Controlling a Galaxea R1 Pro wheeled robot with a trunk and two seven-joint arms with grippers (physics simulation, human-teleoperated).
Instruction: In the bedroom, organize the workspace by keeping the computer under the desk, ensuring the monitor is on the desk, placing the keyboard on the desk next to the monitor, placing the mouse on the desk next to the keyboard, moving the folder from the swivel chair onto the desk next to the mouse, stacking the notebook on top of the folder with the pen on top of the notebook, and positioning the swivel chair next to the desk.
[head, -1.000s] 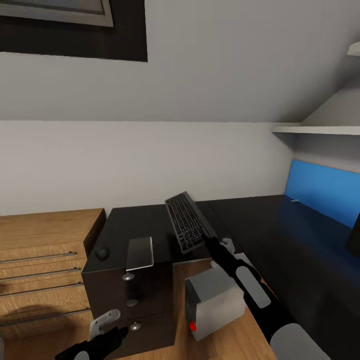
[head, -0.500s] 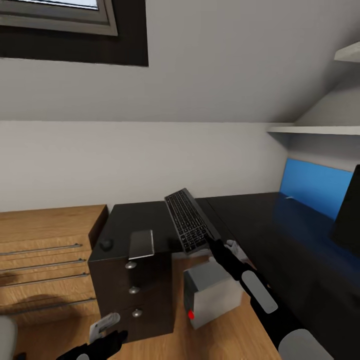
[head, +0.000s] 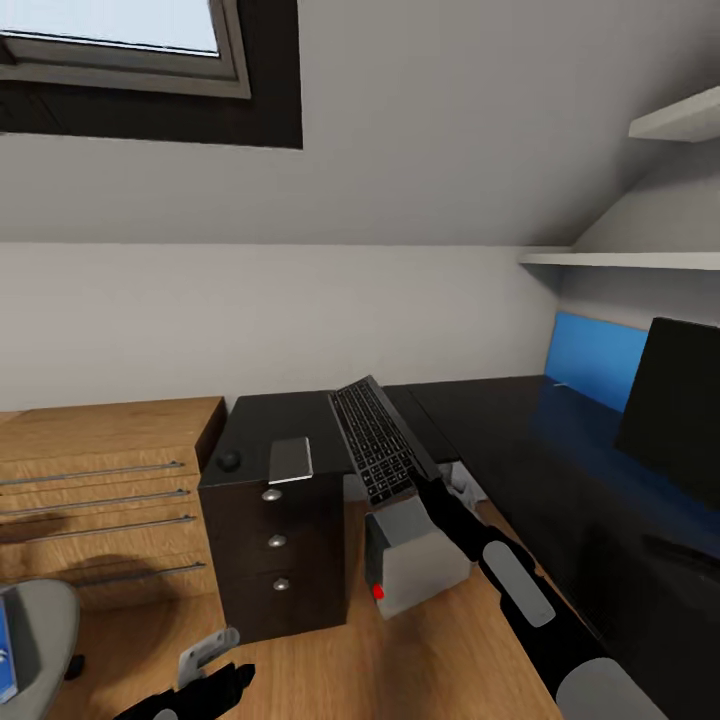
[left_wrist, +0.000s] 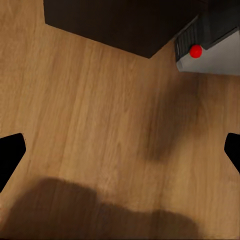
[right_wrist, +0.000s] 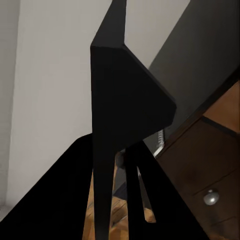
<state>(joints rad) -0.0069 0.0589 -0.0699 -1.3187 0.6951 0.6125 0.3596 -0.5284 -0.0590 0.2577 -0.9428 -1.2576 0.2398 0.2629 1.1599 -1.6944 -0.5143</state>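
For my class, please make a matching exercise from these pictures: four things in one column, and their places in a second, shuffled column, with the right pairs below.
Things:
1. keyboard
2. computer
3. mouse
4. monitor

Places:
A. on the wooden floor, below the desk edge
B. standing on the desk's right wing, before the blue panel
C. held tilted in the right gripper
D. on the desktop above the drawers, beside the notebook

Pairs: 1-C, 2-A, 3-D, 4-B

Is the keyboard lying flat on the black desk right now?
No: in the head view the keyboard is tilted up in the air, held at its near end by the right gripper, above the desk.
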